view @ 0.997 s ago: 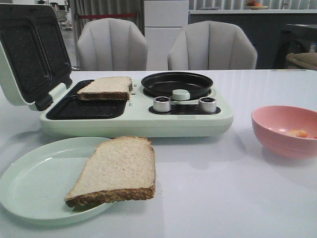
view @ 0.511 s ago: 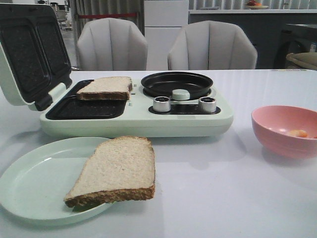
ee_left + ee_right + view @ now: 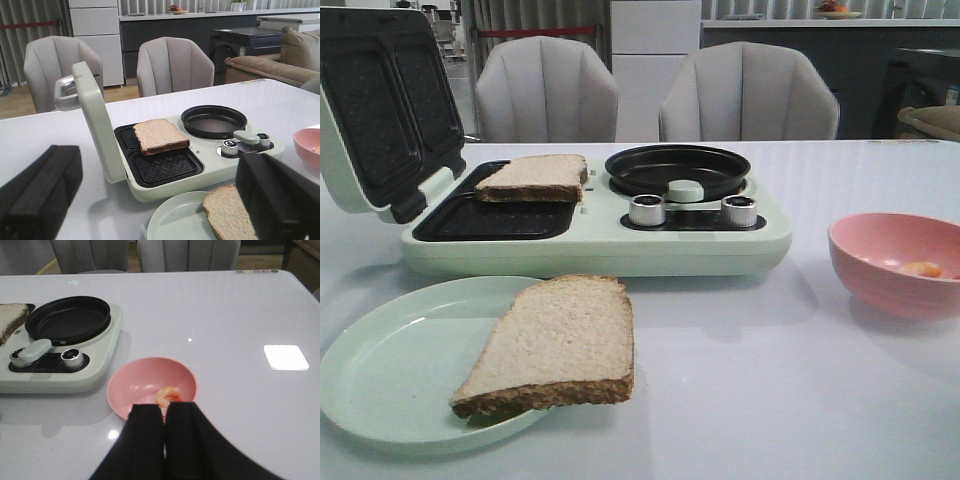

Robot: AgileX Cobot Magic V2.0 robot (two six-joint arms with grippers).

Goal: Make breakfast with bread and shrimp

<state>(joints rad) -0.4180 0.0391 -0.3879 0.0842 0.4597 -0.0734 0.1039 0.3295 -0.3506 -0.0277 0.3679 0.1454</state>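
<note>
Shrimp [image 3: 168, 395] beyond closed right claw [image 3: 164, 412]

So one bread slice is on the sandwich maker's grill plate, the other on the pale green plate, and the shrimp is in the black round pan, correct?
Not quite. The shrimp lies in the pink bowl, as the right wrist view shows; the black round pan holds nothing. The bread slices are as you say.
</note>
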